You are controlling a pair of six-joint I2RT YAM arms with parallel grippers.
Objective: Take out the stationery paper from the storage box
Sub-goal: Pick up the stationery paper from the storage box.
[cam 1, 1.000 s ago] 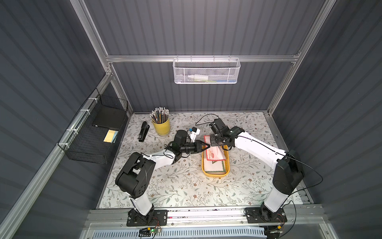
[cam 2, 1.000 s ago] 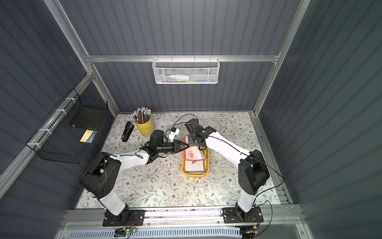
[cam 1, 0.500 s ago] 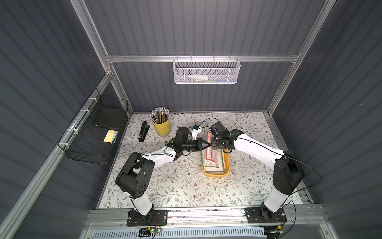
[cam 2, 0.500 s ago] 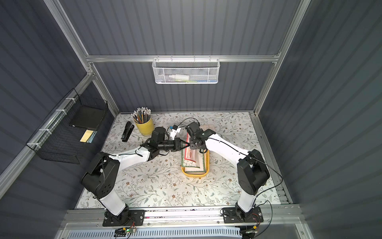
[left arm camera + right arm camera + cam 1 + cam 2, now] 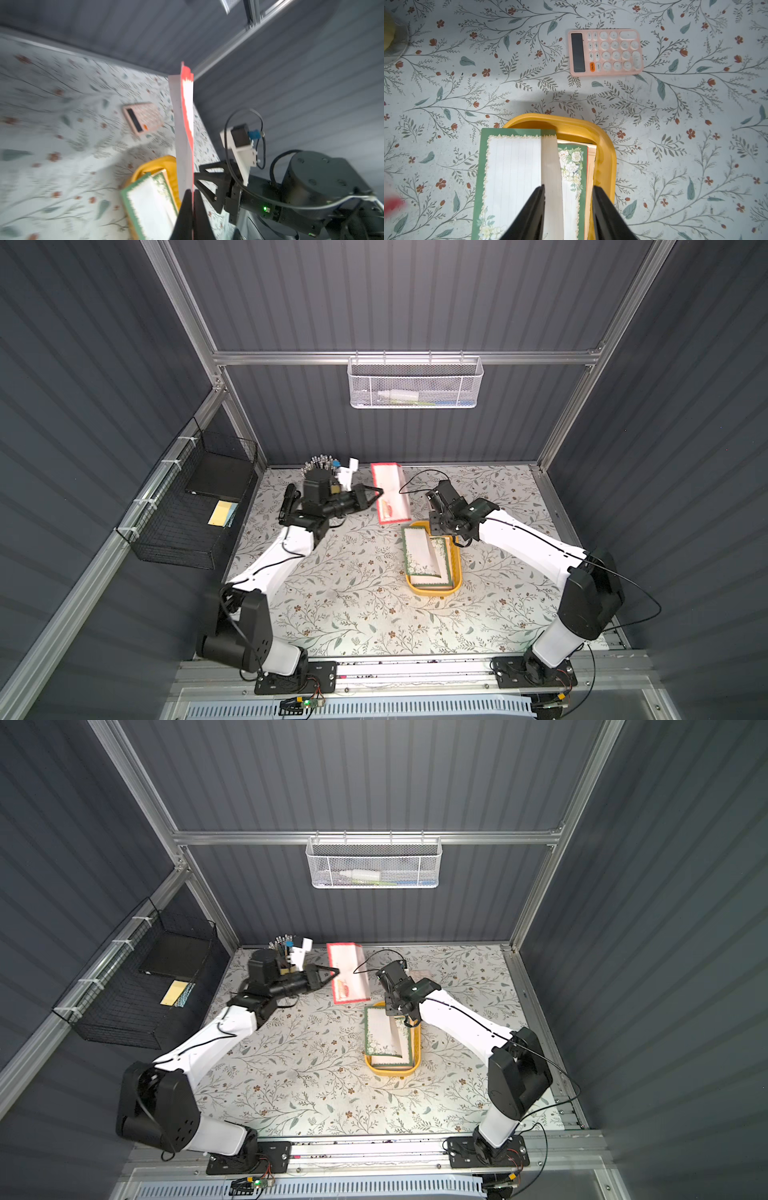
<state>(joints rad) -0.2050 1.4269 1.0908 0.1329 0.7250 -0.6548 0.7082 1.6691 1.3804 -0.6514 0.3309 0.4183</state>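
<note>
Above the back of the table (image 5: 353,597), the left arm reaches out level, its left gripper (image 5: 377,493) pinched tight on one edge of a red-bordered sheet (image 5: 391,489), which hangs in the air clear of the storage box (image 5: 457,572). The right arm bends down over the box's far end, right gripper (image 5: 568,192) with jaws apart, holding nothing. Inside the box lies a stack of sheets. The top green-bordered sheet (image 5: 512,170) has one side folded over and covers one long rim.

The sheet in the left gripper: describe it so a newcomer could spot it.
On the floral table, look past the yellow storage box toward the back wall. The left gripper holds one sheet aloft there; its border is red, while the top sheets in the box are green-bordered.
</note>
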